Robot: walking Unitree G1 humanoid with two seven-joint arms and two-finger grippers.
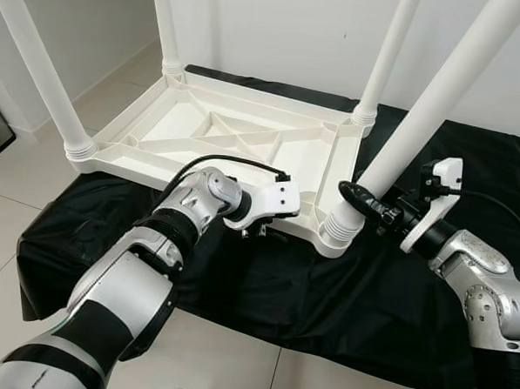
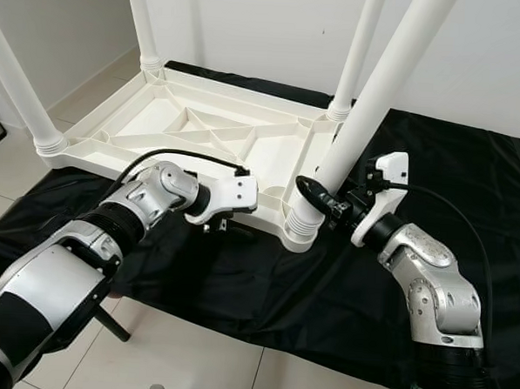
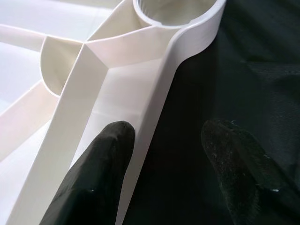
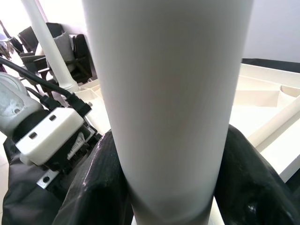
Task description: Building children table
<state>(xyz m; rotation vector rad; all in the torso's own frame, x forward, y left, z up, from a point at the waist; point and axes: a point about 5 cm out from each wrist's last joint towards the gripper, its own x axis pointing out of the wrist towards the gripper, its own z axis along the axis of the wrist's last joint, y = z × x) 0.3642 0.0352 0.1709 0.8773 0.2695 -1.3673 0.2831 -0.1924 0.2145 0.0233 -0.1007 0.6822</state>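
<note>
Up close, left end effector [image 3: 159, 164] straddles tabletop rim [image 3: 154, 117].

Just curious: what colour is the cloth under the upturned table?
Black cloth, plain; clearest in the left eye view.

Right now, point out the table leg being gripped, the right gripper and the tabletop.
table leg [image 1: 418, 133], left eye view, mid shaft.
right gripper [image 1: 354, 196], left eye view, fingers around the leg.
tabletop [image 1: 203, 122], left eye view, ribbed underside.
</note>
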